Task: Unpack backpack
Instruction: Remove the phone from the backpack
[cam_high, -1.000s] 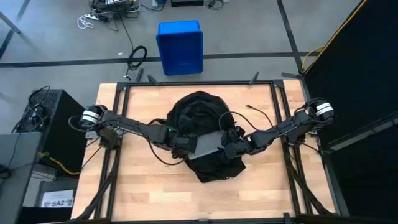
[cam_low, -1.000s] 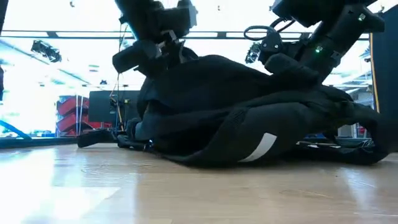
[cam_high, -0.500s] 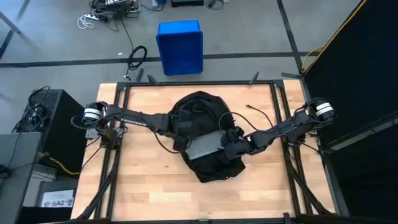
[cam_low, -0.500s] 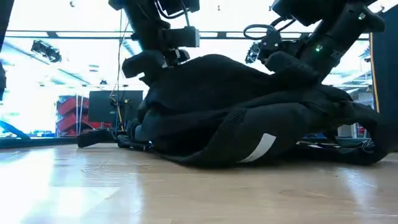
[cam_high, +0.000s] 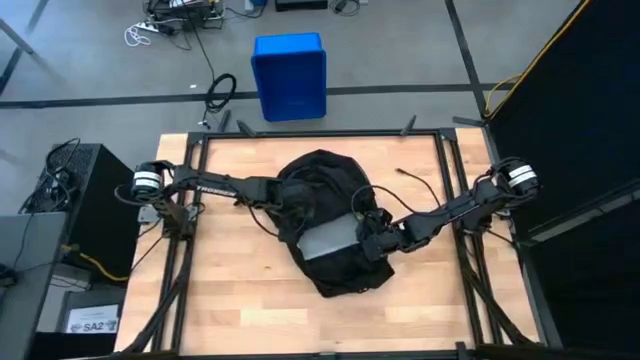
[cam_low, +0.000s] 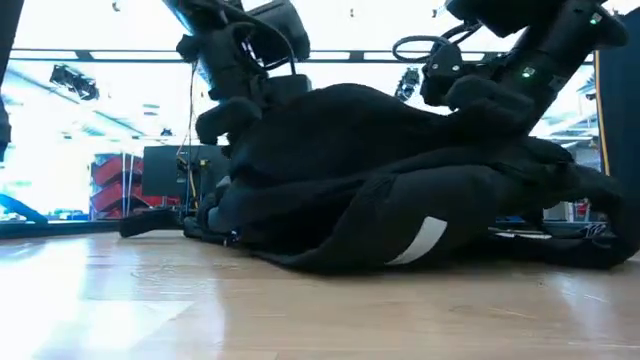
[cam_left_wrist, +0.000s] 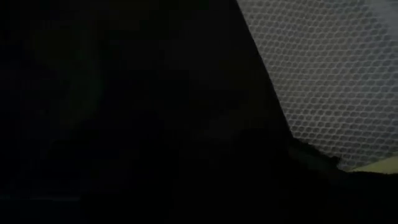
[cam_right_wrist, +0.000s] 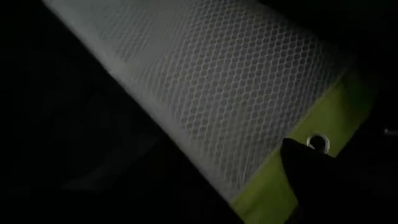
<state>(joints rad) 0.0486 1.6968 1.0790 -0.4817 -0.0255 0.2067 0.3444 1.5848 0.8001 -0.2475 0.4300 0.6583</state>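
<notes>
Presently: backpack (cam_high: 330, 225) lying mid-surface, grey mesh panel (cam_high: 328, 239) showing at its opening, between both arms.
Noted long axis of panel running across, from left gripper (cam_high: 293, 205) at far-left edge of bag toward right gripper (cam_high: 372, 240) just beside panel's near-right end; right nearer. Seen close in both wrist views, yellow-green trim on panel. Could not tell jaws' state on either arm; hidden in black fabric.

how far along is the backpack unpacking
Done: the backpack lies open, a grey mesh pouch showing in its mouth. In hand: the left tool reaches inside and the right tool sits at the pouch's end; neither grip shows. Left: nothing lies unpacked on the table yet.
</notes>
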